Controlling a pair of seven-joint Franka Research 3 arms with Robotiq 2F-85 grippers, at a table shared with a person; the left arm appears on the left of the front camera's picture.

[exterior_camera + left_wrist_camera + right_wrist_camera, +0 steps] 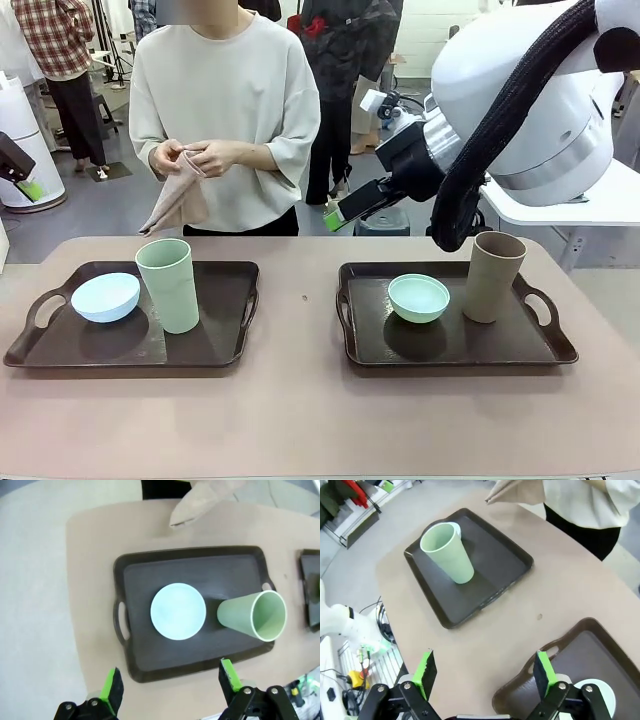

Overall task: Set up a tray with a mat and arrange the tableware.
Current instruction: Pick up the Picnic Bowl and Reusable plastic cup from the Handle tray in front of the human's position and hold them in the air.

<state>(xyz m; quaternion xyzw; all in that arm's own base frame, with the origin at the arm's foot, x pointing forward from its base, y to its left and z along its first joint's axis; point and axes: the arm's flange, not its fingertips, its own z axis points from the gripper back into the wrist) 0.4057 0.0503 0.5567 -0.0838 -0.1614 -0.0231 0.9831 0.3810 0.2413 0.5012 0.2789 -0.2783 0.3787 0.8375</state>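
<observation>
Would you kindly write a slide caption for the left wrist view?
Open left gripper hovers above a dark tray holding a pale blue bowl and a light green cup.

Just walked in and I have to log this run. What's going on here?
A person at the far side holds a tan cloth above the table. The left tray carries a blue bowl and a green cup. The right tray carries a mint bowl and a tan cup. The robot's left hand and right hand hover open, holding nothing.
</observation>
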